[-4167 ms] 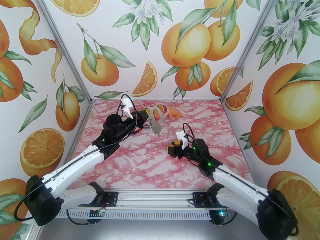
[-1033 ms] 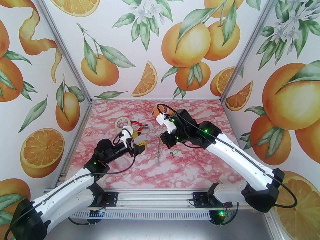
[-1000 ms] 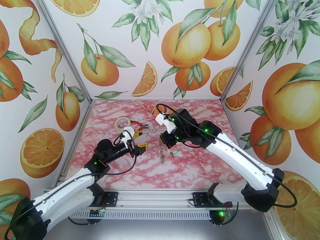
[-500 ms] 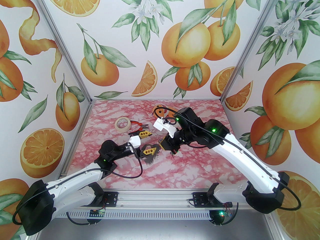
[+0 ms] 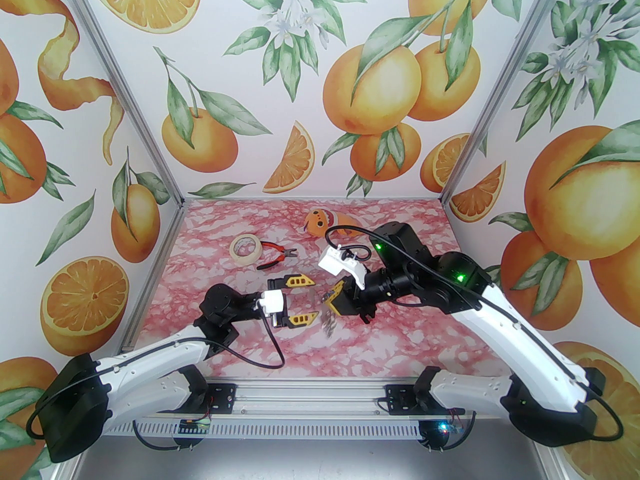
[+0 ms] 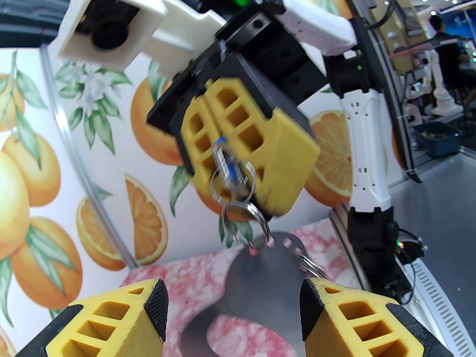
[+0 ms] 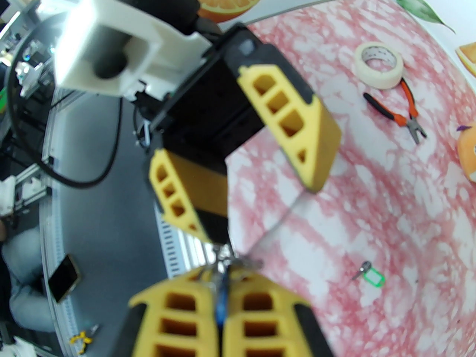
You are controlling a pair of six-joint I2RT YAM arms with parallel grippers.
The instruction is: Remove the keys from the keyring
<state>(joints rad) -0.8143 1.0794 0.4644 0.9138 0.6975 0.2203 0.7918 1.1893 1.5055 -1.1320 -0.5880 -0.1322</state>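
My right gripper (image 5: 331, 302) is shut on the blue key (image 6: 227, 166), which sits edge-on between its yellow fingers (image 7: 186, 311). Small rings link that key to the keyring (image 6: 260, 292), a grey metal plate that hangs blurred below it (image 5: 328, 324) above the table. My left gripper (image 5: 300, 300) faces the right one, open, with one finger on each side of the keyring plate (image 6: 234, 311); I cannot tell whether they touch it. The green key (image 7: 373, 276) lies loose on the pink marble table.
A roll of beige tape (image 5: 246, 249) and red-handled pliers (image 5: 275, 257) lie at the back left. An orange plush toy (image 5: 320, 220) sits at the back centre. The table's front rail (image 5: 310, 398) runs between the arm bases.
The left gripper swung right and nearer, turning level to straddle the hanging keyring, and narrowed a little. The right arm drew back toward the front right, still gripping the blue key.
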